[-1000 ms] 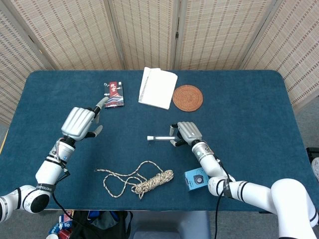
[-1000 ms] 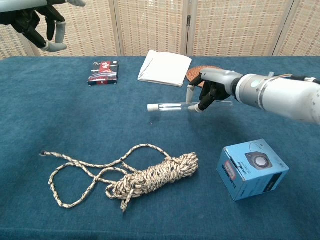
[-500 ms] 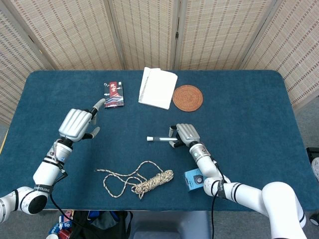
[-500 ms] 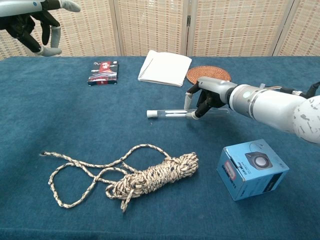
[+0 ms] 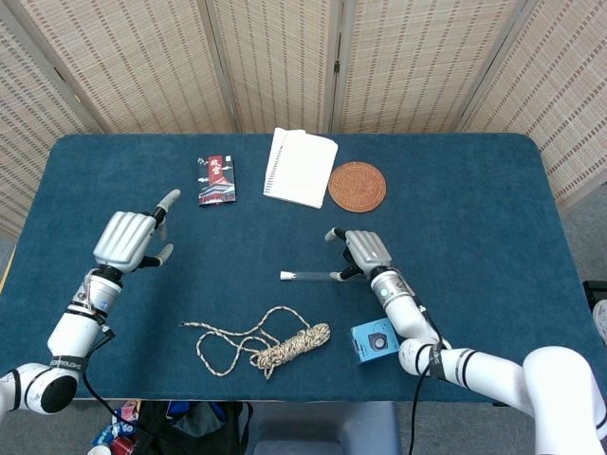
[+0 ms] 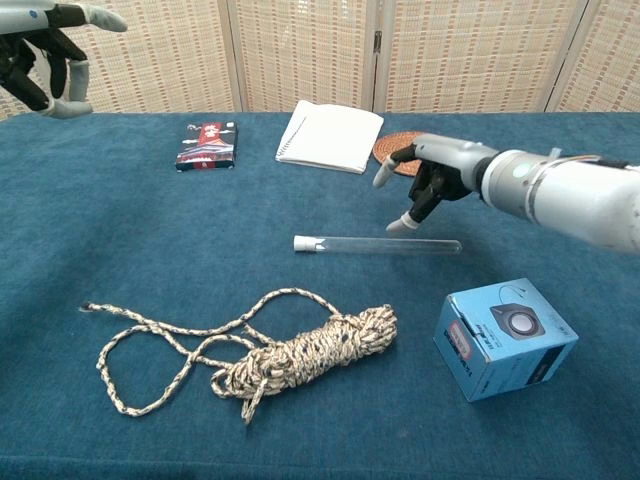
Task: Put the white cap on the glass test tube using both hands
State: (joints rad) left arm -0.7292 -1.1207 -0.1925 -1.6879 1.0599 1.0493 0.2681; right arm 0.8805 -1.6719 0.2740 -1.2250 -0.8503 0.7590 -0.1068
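The glass test tube (image 5: 311,276) (image 6: 385,245) lies flat on the blue table, apart from both hands. The white cap (image 5: 285,276) (image 6: 301,242) sits on its left end. My right hand (image 5: 365,250) (image 6: 441,177) hovers just above and behind the tube's right end, fingers apart and holding nothing. My left hand (image 5: 128,240) (image 6: 42,48) is up in the air at the far left, fingers spread and empty, well away from the tube.
A coiled rope (image 5: 266,346) (image 6: 285,352) lies near the front edge. A blue box (image 5: 374,342) (image 6: 505,337) stands front right of the tube. A notebook (image 5: 301,167), a round coaster (image 5: 357,186) and a red-black packet (image 5: 217,179) lie at the back.
My right hand has let go of the tube and lifted off it; the tube now lies on the table slightly nearer the front. My left hand has drawn back to the left.
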